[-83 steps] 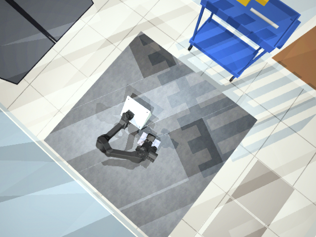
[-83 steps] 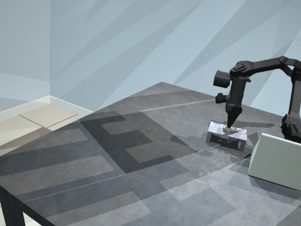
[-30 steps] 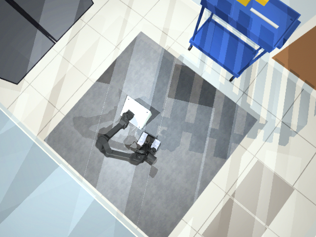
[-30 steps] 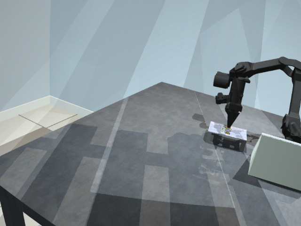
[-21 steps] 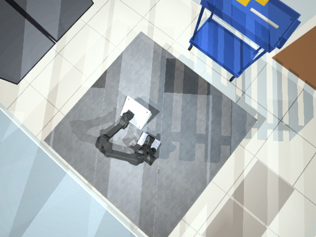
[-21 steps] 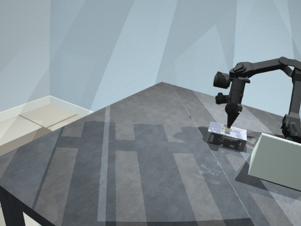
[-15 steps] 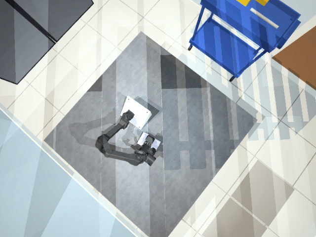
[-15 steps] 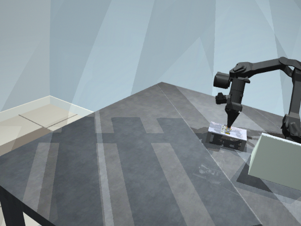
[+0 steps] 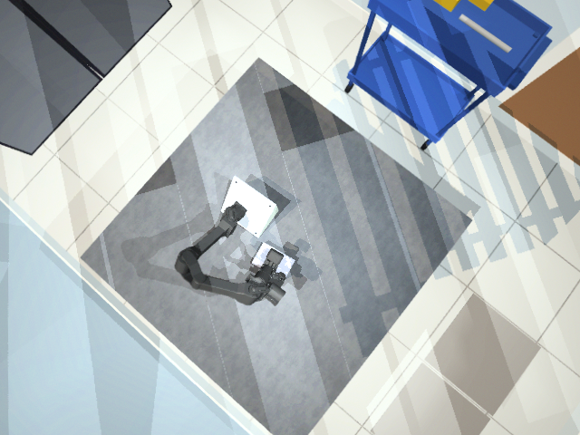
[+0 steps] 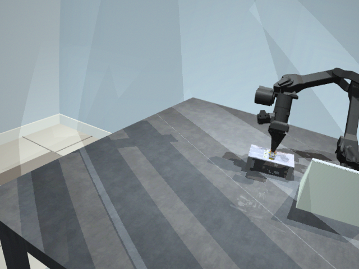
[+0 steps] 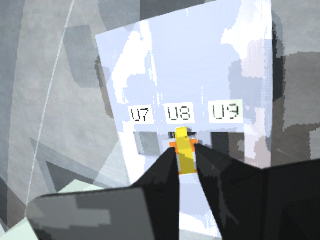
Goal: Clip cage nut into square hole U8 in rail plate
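Your grey desk (image 9: 323, 299) (image 10: 179, 185) stood by pale blue walls (image 10: 122, 58), a blue cart (image 9: 402, 79) well apart from the pincer (image 10: 272, 149) (image 11: 187, 147). Your pincer was clamped on the yellow-and-orange cage nut (image 10: 271, 158) (image 11: 185, 154), at the hole marked U8 in the rail plate (image 9: 260, 251) (image 10: 285, 159) (image 11: 185, 65) below it.

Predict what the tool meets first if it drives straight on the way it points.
Most likely the rail plate, around the U8 hole, with the cage nut in the tool touching first. Remaining clearance, if any, is unclear.
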Motion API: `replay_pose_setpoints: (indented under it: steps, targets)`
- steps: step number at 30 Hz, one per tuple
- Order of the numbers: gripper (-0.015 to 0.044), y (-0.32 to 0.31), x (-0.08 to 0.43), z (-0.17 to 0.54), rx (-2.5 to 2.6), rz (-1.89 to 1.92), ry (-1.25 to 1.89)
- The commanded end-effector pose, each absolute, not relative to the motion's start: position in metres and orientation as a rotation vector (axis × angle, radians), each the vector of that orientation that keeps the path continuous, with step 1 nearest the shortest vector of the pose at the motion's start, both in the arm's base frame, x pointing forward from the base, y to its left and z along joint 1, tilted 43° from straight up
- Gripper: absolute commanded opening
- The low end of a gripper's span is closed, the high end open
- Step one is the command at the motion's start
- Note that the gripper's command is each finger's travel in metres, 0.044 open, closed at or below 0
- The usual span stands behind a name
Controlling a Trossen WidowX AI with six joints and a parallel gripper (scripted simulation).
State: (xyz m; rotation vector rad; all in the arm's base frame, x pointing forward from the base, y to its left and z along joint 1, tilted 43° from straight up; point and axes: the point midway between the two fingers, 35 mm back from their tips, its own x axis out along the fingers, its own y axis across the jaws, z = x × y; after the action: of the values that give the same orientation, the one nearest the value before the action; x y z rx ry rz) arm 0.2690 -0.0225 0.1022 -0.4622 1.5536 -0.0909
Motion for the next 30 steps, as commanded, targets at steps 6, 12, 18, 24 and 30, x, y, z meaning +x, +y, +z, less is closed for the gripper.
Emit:
replay_pose_setpoints:
  steps: [6, 12, 18, 24, 30]
  targets:
    - [0.0026, -0.0230, 0.2689, 0.1030, -0.452, -0.075, 1.557]
    - [0.0026, -0.0238, 0.2691, 0.1034, -0.444, -0.067, 1.559]
    - [0.0026, -0.0244, 0.2693, 0.1037, -0.441, -0.064, 1.560]
    - [0.0026, -0.0253, 0.2695, 0.1042, -0.431, -0.054, 1.562]
    - [0.0026, -0.0257, 0.2696, 0.1043, -0.428, -0.052, 1.563]
